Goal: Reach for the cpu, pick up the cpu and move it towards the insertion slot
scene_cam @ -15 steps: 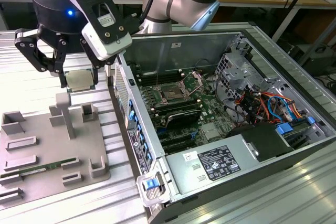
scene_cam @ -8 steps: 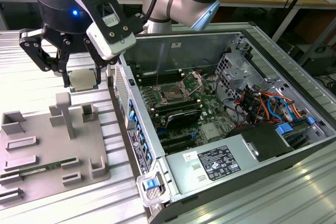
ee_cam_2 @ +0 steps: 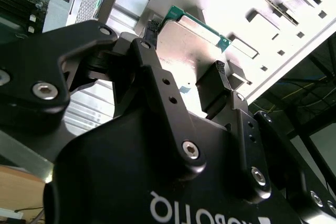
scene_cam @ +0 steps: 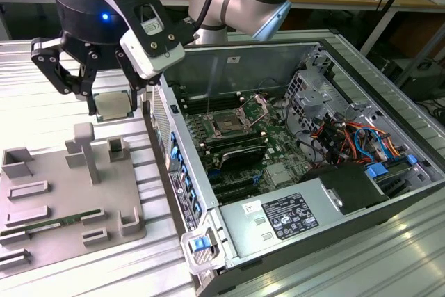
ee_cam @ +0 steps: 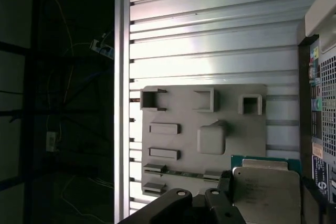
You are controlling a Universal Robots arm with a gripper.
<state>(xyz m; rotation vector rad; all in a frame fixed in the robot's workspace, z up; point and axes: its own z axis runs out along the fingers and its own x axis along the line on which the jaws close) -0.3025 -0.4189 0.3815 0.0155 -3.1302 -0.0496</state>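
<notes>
My gripper (scene_cam: 117,108) is shut on the cpu (scene_cam: 113,103), a flat square chip with a silvery top and thin green rim, held level in the air above the far end of the grey tray (scene_cam: 55,193). In both wrist views the cpu (ee_cam_2: 189,38) (ee_cam: 265,192) sits clamped between the two black fingers (ee_cam_2: 217,69), one on each opposite edge. The insertion slot (scene_cam: 228,124) is a dark square socket with a raised metal frame on the green motherboard inside the open computer case, toward the exterior view's right of the gripper.
The case's side wall (scene_cam: 165,123) stands between the gripper and the socket. The grey tray (ee_cam: 231,129) has raised blocks and recesses, and a long green memory stick (scene_cam: 59,222) lies in it. Cables and drive bays (scene_cam: 348,137) crowd the case's far side. Ribbed aluminium tabletop (scene_cam: 42,88) surrounds the tray.
</notes>
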